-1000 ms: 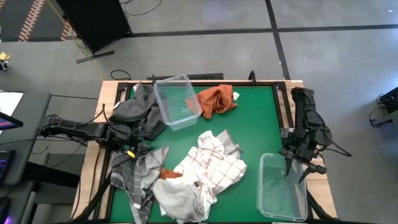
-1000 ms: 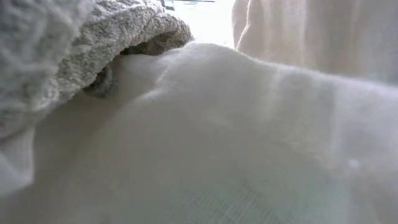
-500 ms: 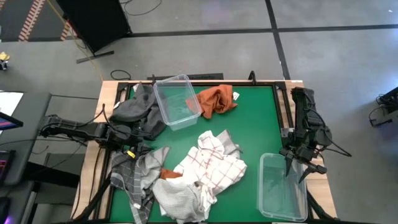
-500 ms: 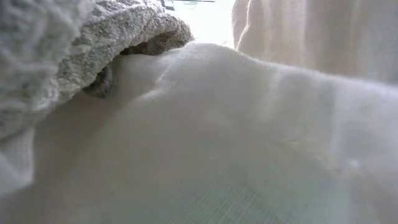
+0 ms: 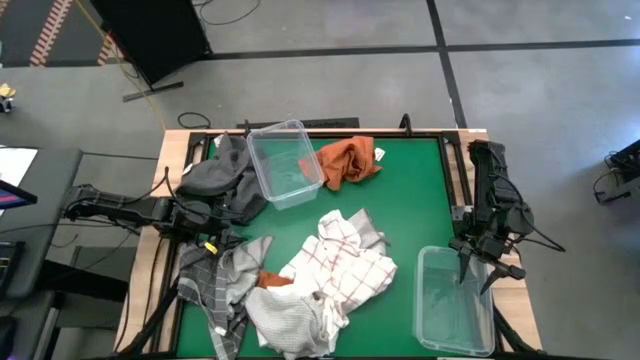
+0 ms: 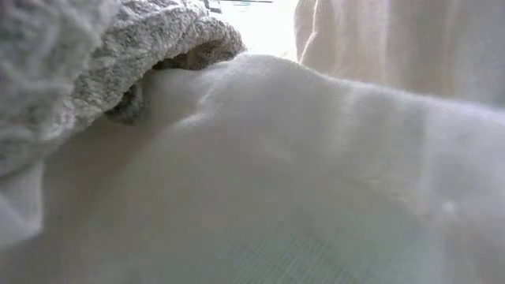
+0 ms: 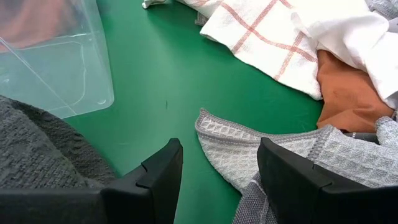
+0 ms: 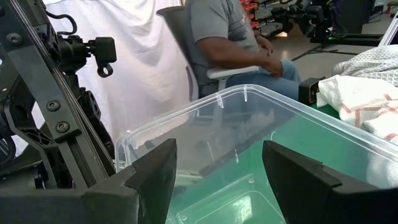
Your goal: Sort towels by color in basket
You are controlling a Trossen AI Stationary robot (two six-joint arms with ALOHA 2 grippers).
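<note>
Six towels (image 5: pixel 330 262), two clear bins (image 5: pixel 286 163). Left gripper (image 7: pixel 219 168) and right gripper (image 8: pixel 217 163) both parted, holding nothing.

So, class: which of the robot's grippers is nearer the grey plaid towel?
Left. The left gripper hangs open at the grey plaid towel; the right gripper, also open, hovers over a clear bin across the table.

Green table mat (image 5: pixel 410 200) on wood-edged table. Black stand/panel (image 5: pixel 150 35) on grey floor behind. Cables (image 5: pixel 225 12) on floor nr it. Seated person (image 8: pixel 233 43) in office chair (image 8: pixel 183 46) beyond table, white curtain (image 8: pixel 134 56) behind
</note>
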